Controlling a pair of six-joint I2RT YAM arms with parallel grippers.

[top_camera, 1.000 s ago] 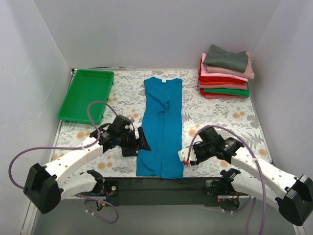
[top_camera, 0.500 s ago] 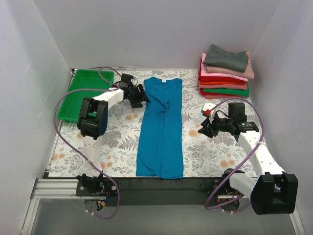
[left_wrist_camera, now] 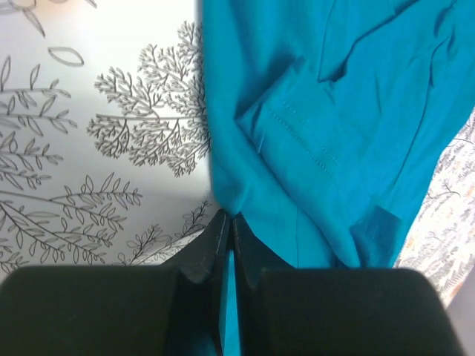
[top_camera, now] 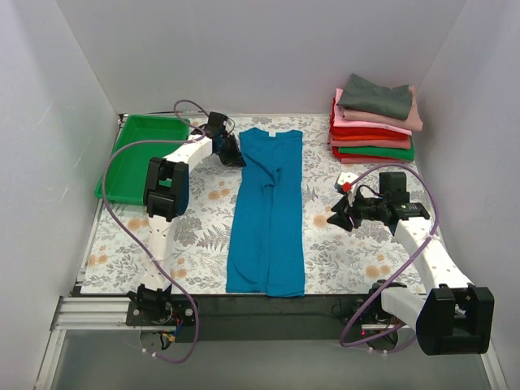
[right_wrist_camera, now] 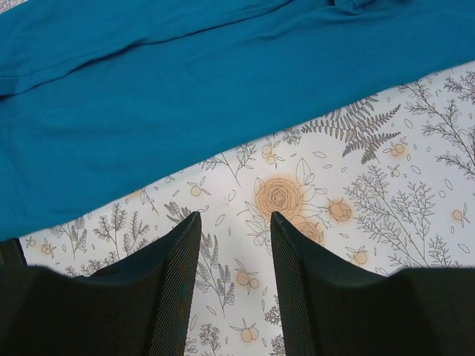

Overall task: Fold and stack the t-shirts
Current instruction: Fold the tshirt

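The teal-blue t-shirt (top_camera: 270,211) lies as a long narrow strip down the middle of the table, neck label at the far end. My left gripper (top_camera: 236,153) is a little short of its far left corner, shut on the shirt's edge; in the left wrist view the black jaws (left_wrist_camera: 228,219) pinch teal cloth (left_wrist_camera: 334,111) between them. My right gripper (top_camera: 335,217) hovers open over the flowered cloth just right of the shirt's middle; the right wrist view shows its fingers (right_wrist_camera: 234,222) apart with nothing between them, and the shirt's edge (right_wrist_camera: 185,81) ahead. A stack of folded t-shirts (top_camera: 374,122) sits at the back right.
A green plastic tray (top_camera: 142,156) stands at the back left, close behind the left arm. White walls close in the table on three sides. Purple cables loop from both arms over the flowered tablecloth (top_camera: 366,252).
The left arm swung from the shirt's near end to the far part of the table, the right arm only to about the middle. The left gripper then reached the shirt's left edge, a little short of the far corner, and shut on the cloth. The right gripper stayed open.
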